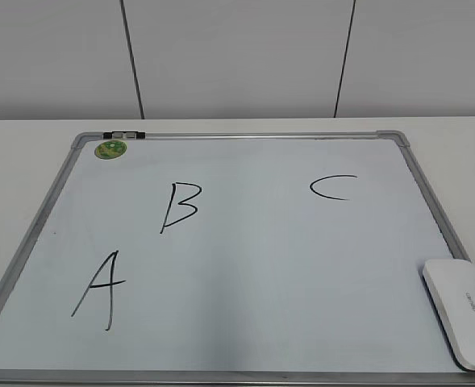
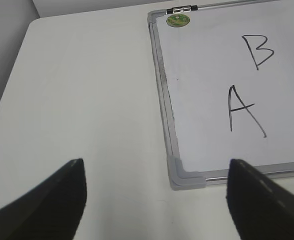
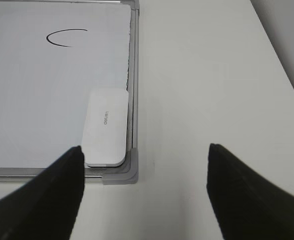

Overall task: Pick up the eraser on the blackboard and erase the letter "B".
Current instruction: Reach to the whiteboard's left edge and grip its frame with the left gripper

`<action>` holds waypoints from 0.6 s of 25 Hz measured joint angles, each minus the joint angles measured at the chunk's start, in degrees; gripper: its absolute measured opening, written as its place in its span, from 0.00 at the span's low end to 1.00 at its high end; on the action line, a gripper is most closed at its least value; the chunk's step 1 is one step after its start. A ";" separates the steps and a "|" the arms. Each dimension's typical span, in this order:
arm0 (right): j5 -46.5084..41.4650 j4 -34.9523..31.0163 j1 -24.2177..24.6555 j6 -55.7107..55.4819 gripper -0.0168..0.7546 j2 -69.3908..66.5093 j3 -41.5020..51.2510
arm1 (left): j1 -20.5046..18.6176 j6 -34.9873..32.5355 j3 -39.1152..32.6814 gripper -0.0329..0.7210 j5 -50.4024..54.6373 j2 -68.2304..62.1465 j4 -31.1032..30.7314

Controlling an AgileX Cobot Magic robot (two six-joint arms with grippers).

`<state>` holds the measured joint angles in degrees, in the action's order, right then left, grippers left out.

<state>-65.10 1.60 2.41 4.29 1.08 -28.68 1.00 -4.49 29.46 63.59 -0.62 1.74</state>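
— White tabletop [image 1: 27, 153] all round, with pale wall panels [image 1: 237, 56] behind it in the exterior view. What lies on it?

— The blackboard [image 1: 245, 274], a white wipe-off board in a silver frame, lying flat. A small round green magnet [image 1: 110, 148] sits near its far left corner.

— And the writing?

— Three black marker letters: the letter "B" [image 1: 179, 206] towards the upper left, an "A" [image 1: 100, 290] below and left of it, a "C" [image 1: 332, 187] over on the right. All three look whole.

— Where is the eraser?

— The eraser [image 1: 460, 310] rests on the board at its near right corner, its long side along the frame's right rail (small grey lettering on its top, too small to read). It lies well apart from the "B".

— The arms?

— The left gripper [image 2: 156, 200] hangs over bare table just off the board's near left corner, fingers spread wide with nothing between them. The right gripper [image 3: 144, 192] hovers by the near right corner, likewise spread and empty; the eraser lies just ahead of its left finger [image 3: 47, 200], apparently not touching it.
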 joint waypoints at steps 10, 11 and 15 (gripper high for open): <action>0.00 0.00 0.00 0.00 0.78 0.00 0.00 | 0.00 0.00 0.00 0.91 0.00 0.00 0.00; 0.00 0.00 0.00 0.00 0.78 0.00 0.00 | 0.00 0.00 0.00 0.91 0.00 0.00 0.00; 0.00 0.00 0.00 0.00 0.78 0.00 0.00 | 0.00 0.00 0.00 0.89 0.00 0.00 0.00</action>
<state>-65.10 1.60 2.41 4.29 1.08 -28.68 1.00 -4.49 29.46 63.59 -0.62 1.74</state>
